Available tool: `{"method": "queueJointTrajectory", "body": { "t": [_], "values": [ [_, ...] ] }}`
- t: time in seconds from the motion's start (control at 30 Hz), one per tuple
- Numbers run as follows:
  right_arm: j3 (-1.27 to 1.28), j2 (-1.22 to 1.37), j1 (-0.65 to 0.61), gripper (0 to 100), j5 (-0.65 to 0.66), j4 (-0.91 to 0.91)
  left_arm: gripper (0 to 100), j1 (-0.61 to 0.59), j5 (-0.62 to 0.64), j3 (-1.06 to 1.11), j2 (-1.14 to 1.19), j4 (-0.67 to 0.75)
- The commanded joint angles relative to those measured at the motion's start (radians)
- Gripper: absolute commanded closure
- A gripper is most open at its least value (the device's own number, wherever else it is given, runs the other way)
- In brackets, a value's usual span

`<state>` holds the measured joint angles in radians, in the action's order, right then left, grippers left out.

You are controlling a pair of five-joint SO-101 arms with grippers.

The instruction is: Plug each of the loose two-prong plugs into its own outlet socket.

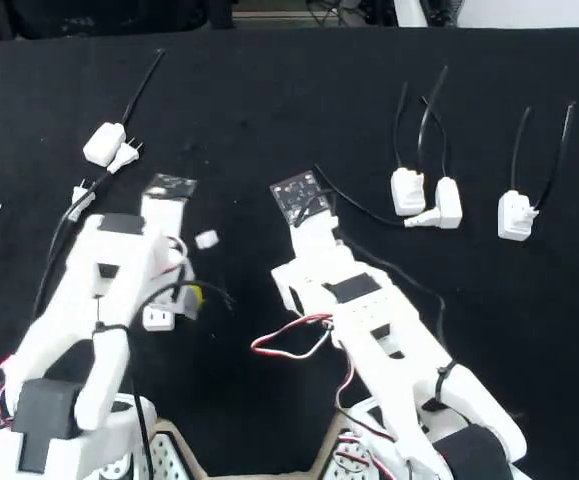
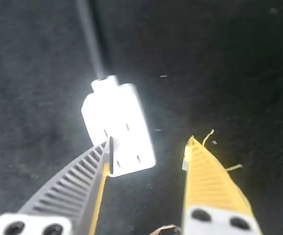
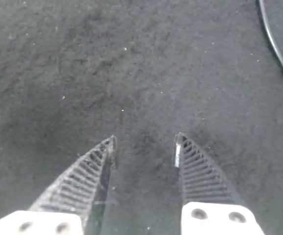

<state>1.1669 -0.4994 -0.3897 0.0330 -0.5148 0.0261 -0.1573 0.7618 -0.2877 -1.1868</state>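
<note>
Black cloth covers the desk [image 1: 269, 110] throughout. Left gripper [image 2: 150, 144]: jaws released, set over a white outlet socket [image 2: 118, 128] that lies flat with its slots facing up. The socket sits off-centre in the gap. The grey finger [image 2: 77, 181] overlaps its near corner, while the yellow finger [image 2: 207, 181] stands apart from it. Its long axis runs away from the jaws, slightly tilted, and the lead [image 2: 90, 39] leaves at the far end. Judgement: before any closing move, the jaws would need shifting toward the grey-finger side. Right gripper [image 3: 146, 138]: jaws released, holding nothing, over bare cloth, with a black cable [image 3: 278, 49] at the edge. In the high view a loose plug [image 1: 126, 153] lies at the far left, nearer the left arm and well apart from the white blocks [image 1: 447, 203] on leads at the right.
</note>
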Motion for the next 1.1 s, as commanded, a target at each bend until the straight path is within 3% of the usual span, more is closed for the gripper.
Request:
{"method": "queueJointTrajectory", "body": {
  "t": [0.0,0.1,0.37,0.53,0.67,0.83,0.97,1.07],
  "values": [
    [-0.025,-0.038,0.021,82.2,-0.009,0.017,76,0.010,0.017,-0.016,-0.003,0.011],
    [-0.025,-0.038,0.020,82.2,-0.009,0.017,76,-0.077,-0.003,-0.059,-0.008,-0.035],
    [-0.025,-0.038,0.020,82.2,-0.009,0.017,76,-0.369,-0.236,-0.168,-0.031,-0.055],
    [-0.024,-0.038,0.020,82.2,-0.009,0.017,76,-0.437,-0.265,-0.024,-0.031,0.150],
    [-0.024,-0.038,0.020,82.2,-0.009,0.017,76,-0.344,-0.203,0.124,-0.041,0.245],
    [-0.025,-0.038,0.025,82.2,-0.009,0.018,76,-0.136,-0.011,0.124,-0.041,0.218],
    [-0.025,-0.038,0.025,82.2,-0.009,0.023,76,0.024,0.089,0.134,-0.041,0.215],
    [-0.024,-0.038,0.021,82.2,-0.009,0.025,76,0.079,0.112,0.140,-0.041,0.195]
  ]
}}
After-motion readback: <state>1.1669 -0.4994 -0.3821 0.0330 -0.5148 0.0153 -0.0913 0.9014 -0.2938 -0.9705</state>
